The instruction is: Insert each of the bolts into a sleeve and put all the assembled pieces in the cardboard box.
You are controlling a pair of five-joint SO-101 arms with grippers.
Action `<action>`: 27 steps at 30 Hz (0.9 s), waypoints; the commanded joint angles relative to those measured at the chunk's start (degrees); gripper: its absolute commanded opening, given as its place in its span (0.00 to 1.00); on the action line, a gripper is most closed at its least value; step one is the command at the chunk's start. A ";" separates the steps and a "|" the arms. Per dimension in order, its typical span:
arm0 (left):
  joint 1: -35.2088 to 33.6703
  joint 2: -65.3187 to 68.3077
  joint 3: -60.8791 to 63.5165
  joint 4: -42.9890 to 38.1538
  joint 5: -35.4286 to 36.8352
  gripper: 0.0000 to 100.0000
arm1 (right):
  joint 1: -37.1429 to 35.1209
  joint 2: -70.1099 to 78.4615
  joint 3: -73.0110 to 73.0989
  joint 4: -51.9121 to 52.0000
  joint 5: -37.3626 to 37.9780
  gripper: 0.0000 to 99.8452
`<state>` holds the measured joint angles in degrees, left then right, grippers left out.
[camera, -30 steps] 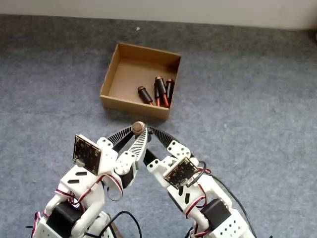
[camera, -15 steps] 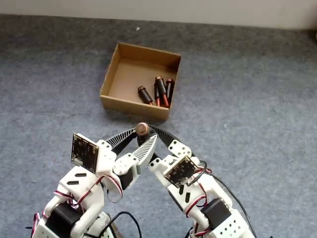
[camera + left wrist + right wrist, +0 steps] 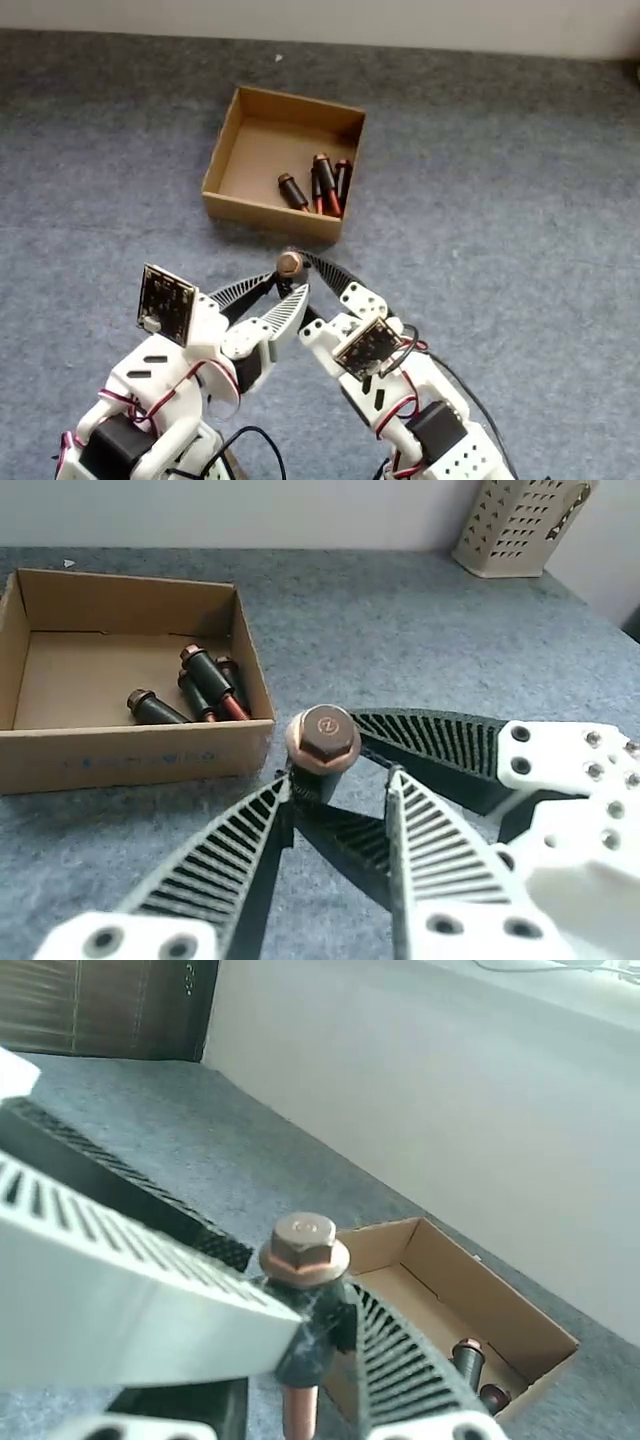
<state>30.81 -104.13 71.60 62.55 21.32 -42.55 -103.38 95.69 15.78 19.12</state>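
Left wrist view: the sleeved bolt [image 3: 323, 738], rigid, smooth metal and likely heavy for its size, is held upright near the cardboard box [image 3: 130, 760], clamped at the sleeve [image 3: 305, 1345], the surest hold, by the right gripper [image 3: 293, 273], with the left gripper [image 3: 340, 785] spread apart alongside.

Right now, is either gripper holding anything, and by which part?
The right gripper holds the assembled bolt by its dark sleeve, just under the head. The left gripper is open, holding nothing.
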 commanded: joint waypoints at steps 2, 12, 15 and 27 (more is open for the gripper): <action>1.10 -0.13 -2.86 1.14 0.62 0.16 | 0.04 -1.80 5.85 -1.63 0.26 0.01; 1.01 -0.13 -9.10 3.60 0.62 0.16 | 0.04 -1.80 5.93 -1.63 0.26 0.01; 1.01 -0.13 -11.30 5.63 0.62 0.16 | 0.04 -1.80 5.93 -1.63 0.26 0.01; -17.98 -0.13 -14.37 6.15 0.26 0.16 | 1.27 -1.80 5.85 -1.71 0.26 0.01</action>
<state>20.09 -104.04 58.15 68.53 21.41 -42.46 -103.38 95.69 15.78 19.12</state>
